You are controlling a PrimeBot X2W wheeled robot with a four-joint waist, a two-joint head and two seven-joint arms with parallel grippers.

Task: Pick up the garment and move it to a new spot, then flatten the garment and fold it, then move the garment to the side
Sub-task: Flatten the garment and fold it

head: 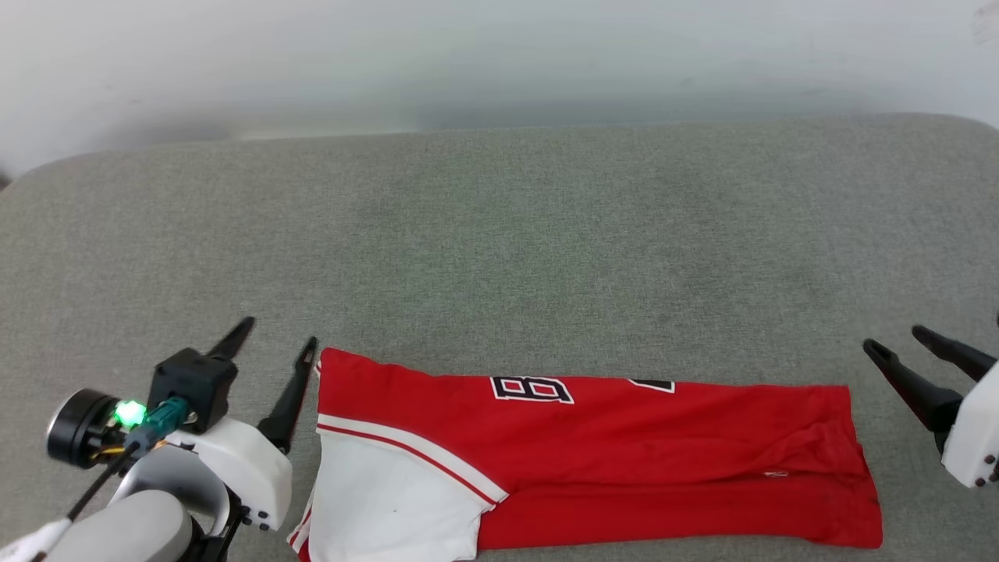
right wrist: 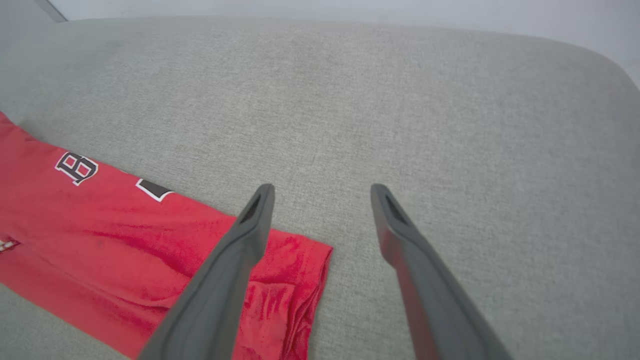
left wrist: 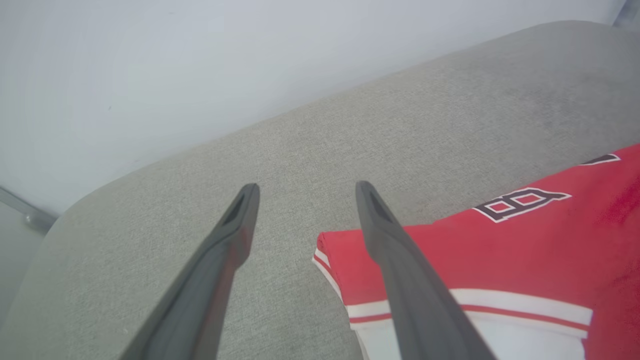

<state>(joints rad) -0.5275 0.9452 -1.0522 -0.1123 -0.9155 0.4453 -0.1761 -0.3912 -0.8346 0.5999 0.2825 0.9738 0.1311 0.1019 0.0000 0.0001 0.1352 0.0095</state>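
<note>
The garment (head: 593, 460) lies folded in 1 long band on the grey cushion (head: 499, 234). The left gripper (head: 280, 331) stands spread and empty just beside its sleeve end. The right gripper (head: 895, 338) stands likewise near its hem end, probably clear so the fold lies undisturbed.

The grey fabric-covered table with rounded corners (head: 499, 234) is carrying one item. A red jersey shirt with white-red striped trim (head: 624, 460) is lying folded into a long flat band near the front edge. Its white sleeve is sitting at the left end, and cut-off black lettering is showing along the far fold.
</note>
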